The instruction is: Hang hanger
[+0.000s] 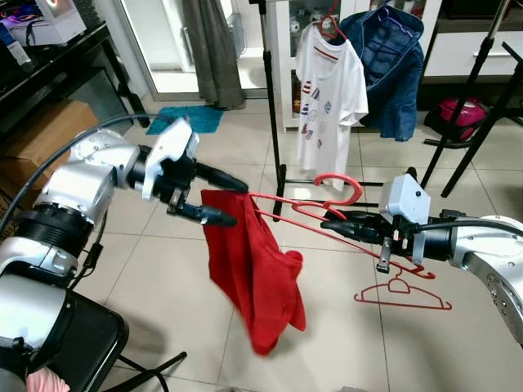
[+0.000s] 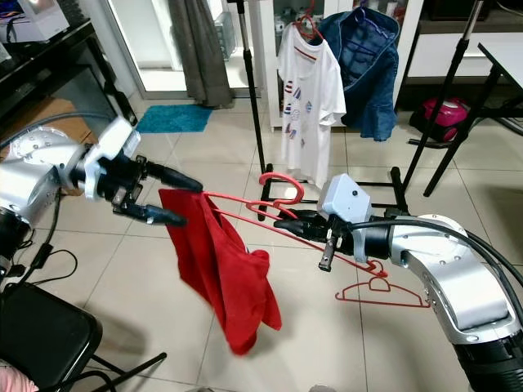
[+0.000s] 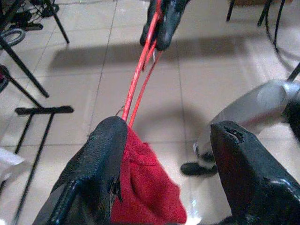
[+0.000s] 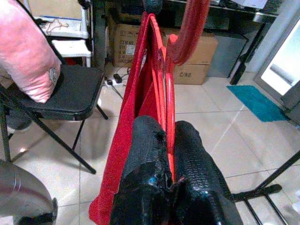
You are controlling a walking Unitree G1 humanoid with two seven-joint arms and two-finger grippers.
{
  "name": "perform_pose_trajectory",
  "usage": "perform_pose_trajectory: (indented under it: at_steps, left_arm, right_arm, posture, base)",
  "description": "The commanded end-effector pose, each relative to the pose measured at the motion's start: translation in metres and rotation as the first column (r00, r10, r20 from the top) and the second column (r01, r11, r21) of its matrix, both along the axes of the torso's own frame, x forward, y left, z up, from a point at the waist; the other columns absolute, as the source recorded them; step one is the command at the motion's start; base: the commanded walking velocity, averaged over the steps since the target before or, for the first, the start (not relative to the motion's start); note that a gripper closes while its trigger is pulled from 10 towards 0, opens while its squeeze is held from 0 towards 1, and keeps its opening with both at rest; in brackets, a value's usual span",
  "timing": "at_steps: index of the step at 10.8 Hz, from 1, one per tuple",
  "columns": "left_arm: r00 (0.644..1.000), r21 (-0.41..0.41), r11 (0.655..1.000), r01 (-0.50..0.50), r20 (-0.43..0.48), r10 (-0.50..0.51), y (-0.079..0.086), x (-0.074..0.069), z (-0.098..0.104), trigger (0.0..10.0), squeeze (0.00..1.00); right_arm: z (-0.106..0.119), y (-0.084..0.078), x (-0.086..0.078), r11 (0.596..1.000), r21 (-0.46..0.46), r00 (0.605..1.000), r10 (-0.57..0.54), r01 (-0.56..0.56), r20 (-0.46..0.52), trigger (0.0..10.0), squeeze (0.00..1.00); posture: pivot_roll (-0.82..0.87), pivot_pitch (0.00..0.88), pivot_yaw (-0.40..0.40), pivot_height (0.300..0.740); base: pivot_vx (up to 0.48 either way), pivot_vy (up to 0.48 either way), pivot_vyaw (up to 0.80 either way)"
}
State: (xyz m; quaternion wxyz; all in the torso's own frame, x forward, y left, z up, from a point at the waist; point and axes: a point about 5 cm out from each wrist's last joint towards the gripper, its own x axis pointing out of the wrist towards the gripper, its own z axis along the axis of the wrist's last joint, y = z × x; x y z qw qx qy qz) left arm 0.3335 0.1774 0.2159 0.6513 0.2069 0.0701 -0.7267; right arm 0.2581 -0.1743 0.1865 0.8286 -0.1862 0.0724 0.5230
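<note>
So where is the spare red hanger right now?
The spare red hanger lies flat on the tiled floor, on the robot's right, just under the right hand and short of the clothes rack.

A hanger [image 1: 327, 196] is held in mid-air between the two claws, above the floor [image 1: 163, 278]. Its left end lies at the left claw [image 1: 214, 196], whose fingers stand apart, and its right part is clamped in the right claw [image 1: 333, 220]. A garment [image 1: 253, 269] is draped over the hanger's left part and hangs down. A second hanger [image 1: 402, 296] lies on the floor below the right claw. Behind, a clothes rack [image 1: 270, 98] is placed, with a shirt [image 1: 328, 98] and a jacket [image 1: 392, 65] hung on it. A folding chair [image 1: 73, 343] is set at near left.
</note>
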Motion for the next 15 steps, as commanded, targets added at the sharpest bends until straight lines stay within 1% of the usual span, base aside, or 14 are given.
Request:
perform_pose_trajectory:
  at_steps: [1, 3, 4, 5, 6, 7, 8, 9, 11, 13, 14, 15]
  left_arm:
    - [0.999, 0.049, 0.999, -0.023, 0.026, 0.021, 0.011, 0.0, 0.0, 10.0, 0.0]
    - [0.997, 0.089, 0.995, -0.041, 0.063, 0.036, 0.015, 0.002, -0.008, 10.0, 0.0]
    - [0.994, 0.06, 0.996, -0.065, 0.096, 0.059, 0.014, 0.005, -0.009, 10.0, 0.0]
    - [0.992, 0.019, 0.997, -0.075, 0.106, 0.073, 0.012, 0.008, -0.005, 10.0, 0.0]
    - [0.991, -0.002, 0.997, -0.072, 0.116, 0.072, 0.009, 0.01, -0.001, 10.0, 0.0]
    - [0.991, -0.01, 0.997, -0.071, 0.114, 0.072, 0.008, 0.01, -0.001, 10.0, 0.0]
    - [0.992, -0.036, 0.997, -0.066, 0.107, 0.069, 0.006, 0.012, 0.001, 10.0, 0.0]
    - [0.995, -0.067, 0.996, -0.058, 0.079, 0.064, 0.004, 0.013, 0.0, 10.0, 0.0]
    - [0.995, -0.09, 0.993, -0.07, 0.068, 0.077, 0.005, 0.015, 0.0, 10.0, 0.0]
    - [0.991, -0.048, 0.992, -0.114, 0.062, 0.117, 0.018, 0.015, -0.002, 10.0, 0.0]
    - [0.989, -0.023, 0.99, -0.142, 0.044, 0.143, 0.027, 0.014, -0.004, 10.0, 0.0]
    - [0.988, -0.012, 0.989, -0.15, 0.038, 0.151, 0.031, 0.013, -0.005, 10.0, 0.0]
  right_arm:
    - [0.01, 0.005, -0.001, 0.999, 0.024, 0.997, 0.037, -0.039, 0.063, 10.0, 0.0]
    - [0.013, 0.008, -0.004, 0.996, 0.038, 0.994, 0.08, -0.083, 0.068, 10.0, 0.0]
    - [0.013, 0.01, -0.007, 0.994, 0.039, 0.993, 0.104, -0.106, 0.065, 10.0, 0.0]
    - [0.013, 0.011, -0.009, 0.993, 0.038, 0.992, 0.114, -0.116, 0.062, 10.0, 0.0]
    - [0.013, 0.01, -0.011, 0.992, 0.037, 0.991, 0.118, -0.121, 0.062, 10.0, 0.0]
    - [0.013, 0.01, -0.011, 0.992, 0.037, 0.991, 0.119, -0.122, 0.062, 10.0, 0.0]
    - [0.013, 0.01, -0.012, 0.992, 0.037, 0.991, 0.12, -0.122, 0.062, 10.0, 0.0]
    - [0.012, 0.01, -0.013, 0.992, 0.039, 0.991, 0.119, -0.122, 0.062, 10.0, 0.0]
    - [0.012, 0.01, -0.013, 0.992, 0.04, 0.991, 0.12, -0.123, 0.061, 10.0, 0.0]
    - [0.012, 0.01, -0.015, 0.991, 0.04, 0.99, 0.128, -0.13, 0.059, 10.0, 0.0]
    - [0.012, 0.01, -0.016, 0.99, 0.042, 0.989, 0.136, -0.138, 0.058, 10.0, 0.0]
    - [0.013, 0.01, -0.016, 0.989, 0.044, 0.989, 0.139, -0.142, 0.058, 10.0, 0.0]
  posture:
    - [-0.17, 0.001, 0.165, 0.74]
    - [-0.17, 0.0, 0.165, 0.74]
    - [-0.17, 0.0, 0.168, 0.74]
    - [-0.17, 0.0, 0.171, 0.74]
    - [-0.18, 0.001, 0.174, 0.74]
    - [-0.18, 0.001, 0.176, 0.74]
    - [-0.18, 0.003, 0.178, 0.74]
    - [-0.17, 0.003, 0.18, 0.74]
    - [-0.18, 0.002, 0.179, 0.74]
    - [-0.18, 0.0, 0.179, 0.74]
    - [-0.18, 0.0, 0.179, 0.74]
    - [-0.18, 0.0, 0.179, 0.74]
  base:
    - [0.0, 0.0, 0.0]
    - [0.0, 0.0, 0.0]
    - [0.0, 0.0, 0.0]
    - [0.0, 0.0, 0.0]
    - [0.0, 0.0, 0.0]
    - [0.0, 0.0, 0.0]
    - [0.0, 0.0, 0.0]
    - [0.0, 0.0, 0.0]
    - [0.0, 0.0, 0.0]
    - [0.0, 0.0, 0.0]
    - [0.0, 0.0, 0.0]
    - [0.0, 0.0, 0.0]
